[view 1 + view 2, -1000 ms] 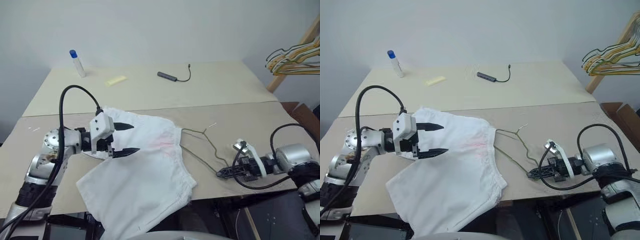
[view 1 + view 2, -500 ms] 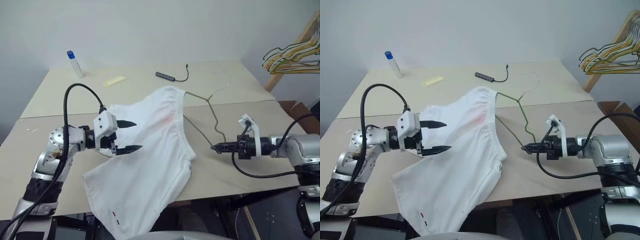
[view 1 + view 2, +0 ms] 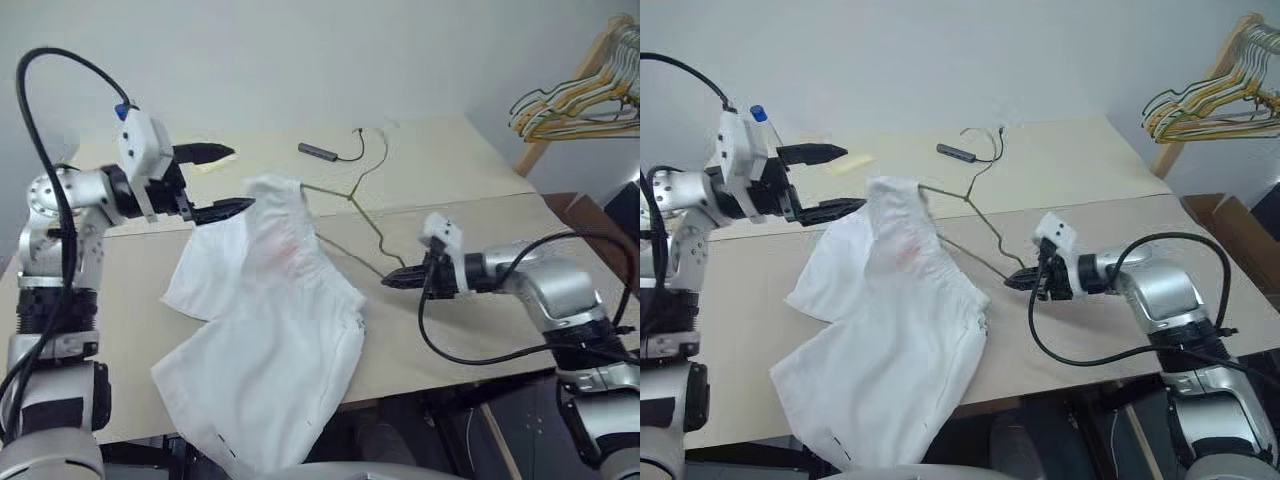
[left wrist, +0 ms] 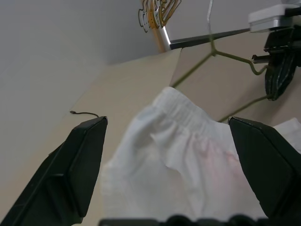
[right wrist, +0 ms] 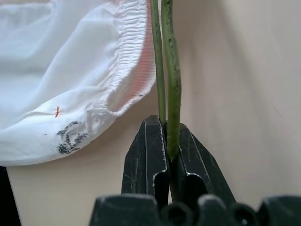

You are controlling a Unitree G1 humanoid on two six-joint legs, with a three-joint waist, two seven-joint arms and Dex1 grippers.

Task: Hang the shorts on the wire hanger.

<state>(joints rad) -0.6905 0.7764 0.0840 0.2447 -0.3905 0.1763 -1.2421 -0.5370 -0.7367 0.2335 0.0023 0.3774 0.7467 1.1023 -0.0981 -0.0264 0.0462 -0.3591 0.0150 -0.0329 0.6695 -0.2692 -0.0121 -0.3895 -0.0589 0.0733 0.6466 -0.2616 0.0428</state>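
The white shorts (image 3: 270, 310) lie on the table, their hem hanging over the front edge. Their gathered waistband (image 3: 275, 192) is raised into a peak over one end of the wire hanger (image 3: 345, 192); that end is hidden in the cloth. The hanger stands tilted, hook (image 3: 384, 140) up towards the back. My right gripper (image 3: 393, 282) is shut on the hanger's other corner, seen close in the right wrist view (image 5: 167, 141) with the two wires (image 5: 171, 70) between the fingers. Up at the back left my left gripper (image 3: 244, 178) is open, beside the waistband peak (image 4: 183, 113) and apart from it.
A bunch of yellow and dark hangers (image 3: 570, 95) hangs on a wooden rack at the far right. A dark adapter with a cable (image 3: 325, 152) lies at the back of the table. A blue-capped bottle (image 3: 758, 113) shows behind my left hand. The table's front edge (image 3: 450, 375) is close.
My right gripper has risen and swung left with the hanger, which lifted the waistband off the table. My left gripper has risen up and back, off the cloth, and stays open.
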